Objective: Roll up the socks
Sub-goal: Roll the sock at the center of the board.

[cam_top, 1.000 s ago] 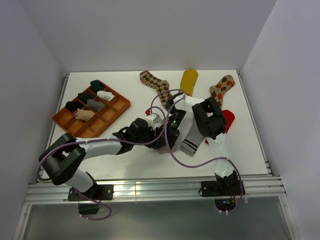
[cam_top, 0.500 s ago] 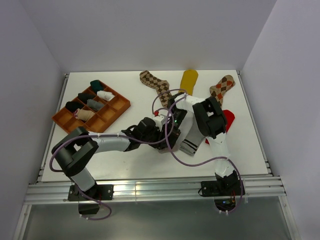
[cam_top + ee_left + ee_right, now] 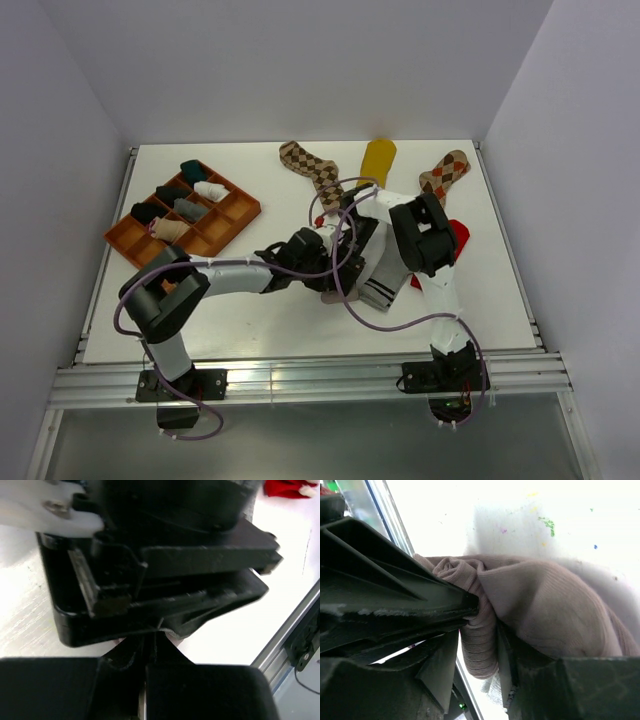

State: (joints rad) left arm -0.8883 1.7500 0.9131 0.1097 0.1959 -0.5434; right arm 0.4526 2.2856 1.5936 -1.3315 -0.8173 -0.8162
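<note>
Left arm (image 3: 225, 275) and right arm (image 3: 443, 296): white link shells, black joint housings, looped purple cables (image 3: 384, 327), black bases (image 3: 440, 377).

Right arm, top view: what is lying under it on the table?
A grey sock with black stripes shows beneath it, and a red sock sticks out at its side. The wrist view shows a taupe sock between the fingers. The rest of each is covered.

White table (image 3: 250, 325), pale lilac walls (image 3: 300, 70) on three sides, aluminium rail (image 3: 300, 378) along near edge

Left end effector (image 3: 150, 649), right end effector (image 3: 477, 652), tip-to-tip
</note>
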